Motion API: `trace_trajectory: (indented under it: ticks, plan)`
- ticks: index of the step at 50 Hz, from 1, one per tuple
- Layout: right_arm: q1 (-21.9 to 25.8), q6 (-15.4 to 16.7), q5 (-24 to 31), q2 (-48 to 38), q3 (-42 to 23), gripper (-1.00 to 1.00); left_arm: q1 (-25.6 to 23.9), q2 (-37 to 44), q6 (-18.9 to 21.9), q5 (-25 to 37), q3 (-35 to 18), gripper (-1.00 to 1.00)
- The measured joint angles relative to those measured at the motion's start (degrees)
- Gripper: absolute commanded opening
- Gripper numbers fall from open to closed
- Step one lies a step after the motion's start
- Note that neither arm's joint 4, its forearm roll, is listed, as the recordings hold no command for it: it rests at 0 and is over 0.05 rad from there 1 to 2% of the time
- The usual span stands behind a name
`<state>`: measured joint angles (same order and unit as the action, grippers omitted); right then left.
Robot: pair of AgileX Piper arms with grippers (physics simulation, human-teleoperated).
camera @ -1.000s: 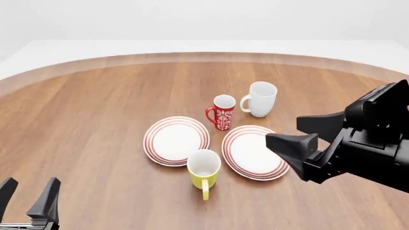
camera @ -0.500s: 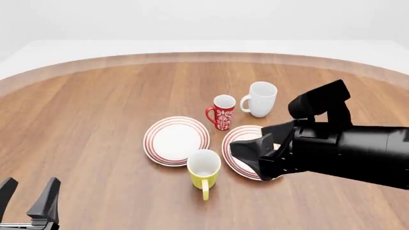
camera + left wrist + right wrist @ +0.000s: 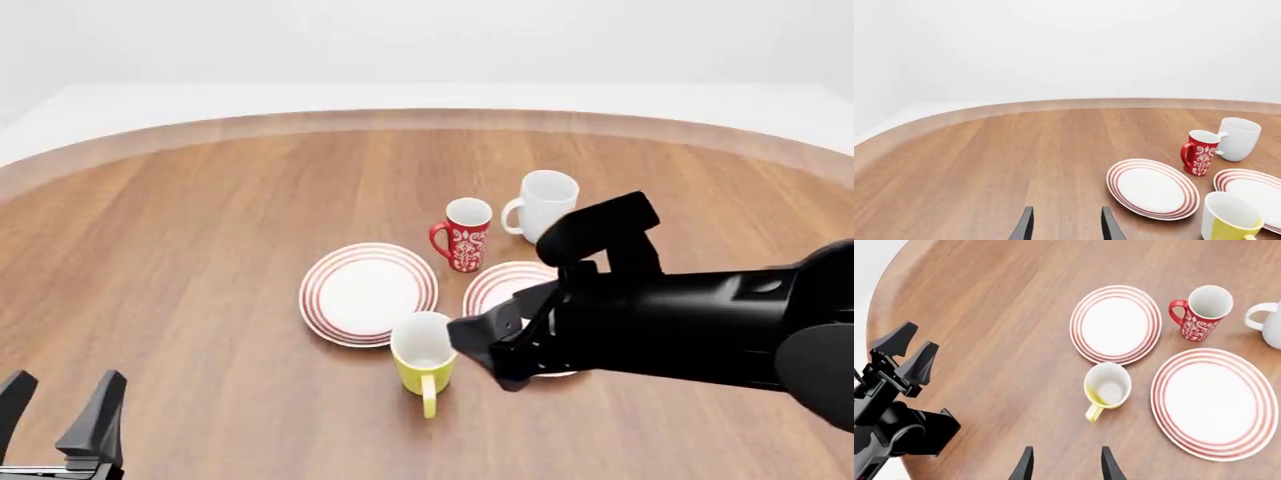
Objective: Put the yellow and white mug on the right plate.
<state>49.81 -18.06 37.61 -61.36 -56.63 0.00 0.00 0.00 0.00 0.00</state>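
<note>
My front view looks forward and down over the bench (image 3: pixel 200 220) from behind the arms. My left wrist view sits low, facing across it; my right wrist view looks steeply down. All share the yellow and white mug (image 3: pixel 424 352).

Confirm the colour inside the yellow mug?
White inside the yellow mug; clearest in the right wrist view.

Right arm being held out across the middle of the scene from the right, right gripper (image 3: pixel 483 352) being kept with fingers parted, left gripper (image 3: pixel 60 412) being held low at the near left, fingers spread apart and pointing up
</note>
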Motion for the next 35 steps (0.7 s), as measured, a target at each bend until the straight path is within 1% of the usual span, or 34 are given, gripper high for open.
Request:
trace_trajectory:
  ticks: [35]
  plan:
    - [0.04, -0.46, -3.57, -4.98, 1.89, 1.0, 0.0, 0.0, 0.0, 0.0, 0.0, 1.0]
